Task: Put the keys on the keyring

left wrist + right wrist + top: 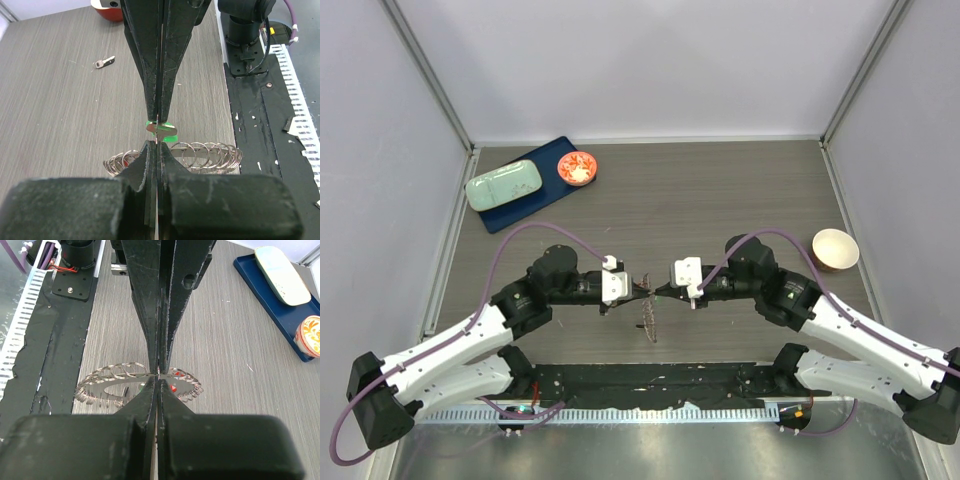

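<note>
Now dangling ring (200, 156) over table (740, 200) from tight-shut left gripper (155, 146), pinching green key (161, 130) in tight-shut right gripper (156, 381), tips touching. Risking key pivoting in so thin a pinch, ring swinging aside, key dropping.

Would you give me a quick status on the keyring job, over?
Both shut, tip to tip: left gripper pinching keyring, right gripper on green-tagged key. Loose key on table, clear of work.

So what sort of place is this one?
Likely a robot lab cell: a wood-grain table boxed in by plain white panels on metal framing, with the left arm and right arm bolted at its near edge.
</note>
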Robot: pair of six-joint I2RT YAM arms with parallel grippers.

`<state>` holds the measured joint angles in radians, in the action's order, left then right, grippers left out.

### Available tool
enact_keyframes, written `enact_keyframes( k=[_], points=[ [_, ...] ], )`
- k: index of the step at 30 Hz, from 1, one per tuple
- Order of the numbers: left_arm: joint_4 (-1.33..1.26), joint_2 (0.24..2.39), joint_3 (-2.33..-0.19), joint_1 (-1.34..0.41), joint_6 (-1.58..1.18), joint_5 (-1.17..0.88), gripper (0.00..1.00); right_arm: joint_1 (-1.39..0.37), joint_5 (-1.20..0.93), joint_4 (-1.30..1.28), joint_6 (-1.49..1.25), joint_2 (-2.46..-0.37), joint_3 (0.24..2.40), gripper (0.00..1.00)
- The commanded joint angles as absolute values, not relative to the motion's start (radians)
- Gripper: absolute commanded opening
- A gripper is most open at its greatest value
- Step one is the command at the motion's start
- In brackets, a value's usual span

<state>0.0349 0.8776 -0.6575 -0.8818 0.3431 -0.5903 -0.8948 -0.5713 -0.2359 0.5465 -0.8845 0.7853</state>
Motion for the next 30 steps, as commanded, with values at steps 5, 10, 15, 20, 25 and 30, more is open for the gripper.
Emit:
enact_keyframes(
  k=[5, 10, 15, 20, 25, 30],
  points=[
    [-0.075, 0.88, -0.666, -0.887, 0.307, -0.617, 0.0, -0.9, -0.603, -0.196, 0.528, -0.903, 0.79, 0.01],
    [-0.118, 0.876, -0.652, -0.887, 0.275, -0.614, 0.0, -0.902, -0.606, -0.196, 0.523, -0.91, 0.79, 0.01],
    [-0.13, 0.87, -0.647, -0.887, 0.267, -0.609, 0.0, -0.9, -0.604, -0.204, 0.525, -0.916, 0.79, 0.01],
    [-0.147, 0.858, -0.64, -0.885, 0.25, -0.606, 0.0, -0.9, -0.595, -0.218, 0.529, -0.92, 0.79, 0.01],
    [-0.158, 0.848, -0.635, -0.884, 0.239, -0.603, 0.0, -0.9, -0.595, -0.23, 0.537, -0.927, 0.793, 0.01],
    [-0.179, 0.839, -0.627, -0.876, 0.221, -0.595, 0.0, -0.905, -0.595, -0.252, 0.546, -0.934, 0.798, 0.01]
  ],
)
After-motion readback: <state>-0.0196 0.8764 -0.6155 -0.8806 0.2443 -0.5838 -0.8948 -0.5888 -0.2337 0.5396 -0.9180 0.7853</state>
